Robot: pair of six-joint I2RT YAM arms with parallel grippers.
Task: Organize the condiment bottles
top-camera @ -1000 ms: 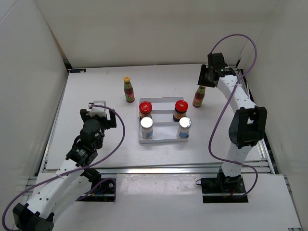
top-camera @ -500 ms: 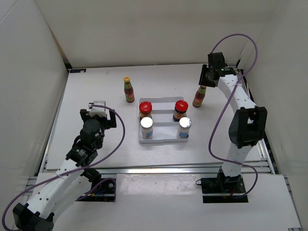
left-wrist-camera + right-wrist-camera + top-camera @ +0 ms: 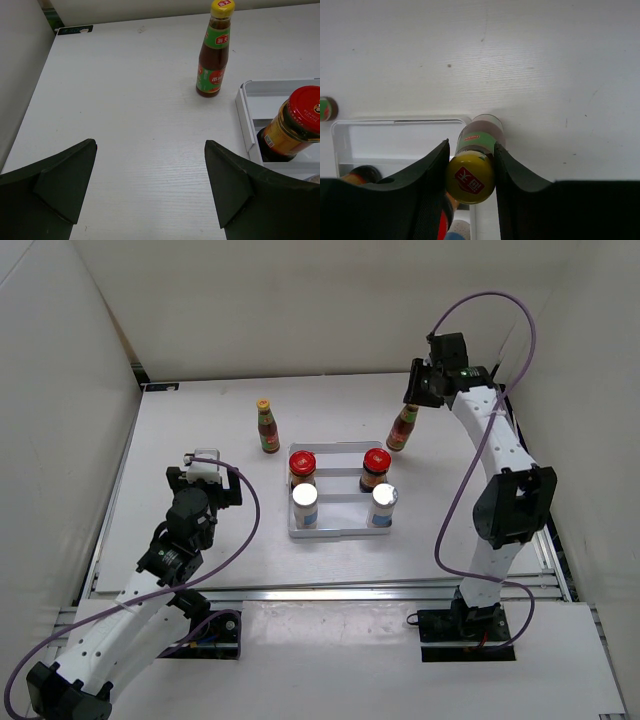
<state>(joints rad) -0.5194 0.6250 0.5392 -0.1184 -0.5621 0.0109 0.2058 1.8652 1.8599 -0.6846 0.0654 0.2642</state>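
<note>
My right gripper (image 3: 414,400) is shut on the yellow cap of a slim dark bottle (image 3: 402,429) and holds it tilted just past the tray's far right corner; the wrist view shows the cap (image 3: 470,179) clamped between both fingers. The second slim dark bottle (image 3: 267,427) stands left of the tray's far side, also in the left wrist view (image 3: 215,50). Two red-lidded jars (image 3: 302,468) (image 3: 375,468) and two white silver-capped shakers (image 3: 305,506) (image 3: 384,504) stand in the white tray (image 3: 340,462). My left gripper (image 3: 207,462) is open and empty, left of the tray.
White walls enclose the table on the left, back and right. A small dark label (image 3: 161,386) lies at the far left corner. The right arm's purple cable (image 3: 490,320) loops above the far right of the table.
My right gripper has lifted the slim dark bottle and carried it slightly leftward, toward the tray's far right corner. The left arm has not moved.
</note>
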